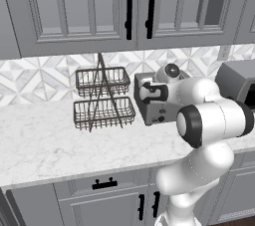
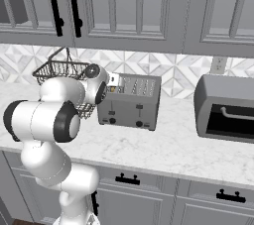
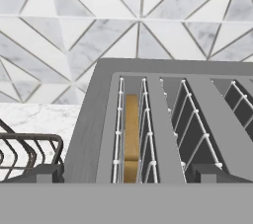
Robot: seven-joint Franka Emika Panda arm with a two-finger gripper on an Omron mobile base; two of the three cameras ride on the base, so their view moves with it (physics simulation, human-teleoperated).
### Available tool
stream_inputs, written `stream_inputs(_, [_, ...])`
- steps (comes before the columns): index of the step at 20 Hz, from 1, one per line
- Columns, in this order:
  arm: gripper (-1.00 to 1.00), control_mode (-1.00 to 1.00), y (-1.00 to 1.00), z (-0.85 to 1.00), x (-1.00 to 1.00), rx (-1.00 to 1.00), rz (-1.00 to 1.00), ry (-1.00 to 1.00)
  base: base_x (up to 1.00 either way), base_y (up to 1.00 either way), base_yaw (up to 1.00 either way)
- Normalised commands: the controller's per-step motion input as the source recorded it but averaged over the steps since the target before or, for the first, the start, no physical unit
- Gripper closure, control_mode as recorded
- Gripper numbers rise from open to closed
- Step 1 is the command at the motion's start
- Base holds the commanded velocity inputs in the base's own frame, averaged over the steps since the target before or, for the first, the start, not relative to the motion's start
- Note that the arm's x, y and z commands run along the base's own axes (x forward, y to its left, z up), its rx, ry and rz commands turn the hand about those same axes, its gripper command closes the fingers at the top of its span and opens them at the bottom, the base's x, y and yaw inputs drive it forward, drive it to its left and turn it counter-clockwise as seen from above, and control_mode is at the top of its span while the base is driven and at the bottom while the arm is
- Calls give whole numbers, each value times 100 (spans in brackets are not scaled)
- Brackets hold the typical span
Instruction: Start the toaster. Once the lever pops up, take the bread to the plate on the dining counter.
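The bread (image 3: 131, 139) sits deep in the toaster's (image 2: 130, 101) left slot, probably right below the wide-open gripper (image 3: 126, 172).

place: home kitchen | worktop: white marble-look counter (image 1: 40, 145) over grey drawer fronts with black handles | wall: grey panelled upper cabinets (image 1: 74, 6), geometric marble tile backsplash (image 2: 173, 73) | appliances: toaster (image 2: 130, 101) far centre, toaster oven (image 2: 225, 107) right | left: two-tier wire basket (image 1: 102, 100)

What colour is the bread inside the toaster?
The thin bread slice in the grey metal toaster is tan-brown, clearest in the hand view.
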Motion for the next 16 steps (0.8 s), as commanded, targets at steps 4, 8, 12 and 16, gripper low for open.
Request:
stream_inputs(4, [-100, -100, 0, 0, 0, 0, 0, 0, 0, 0, 0])
stream_inputs(8, [-100, -100, 0, 0, 0, 0, 0, 0, 0, 0, 0])
stream_inputs(12, [-100, -100, 0, 0, 0, 0, 0, 0, 0, 0, 0])
stream_inputs(16, [-100, -100, 0, 0, 0, 0, 0, 0, 0, 0, 0])
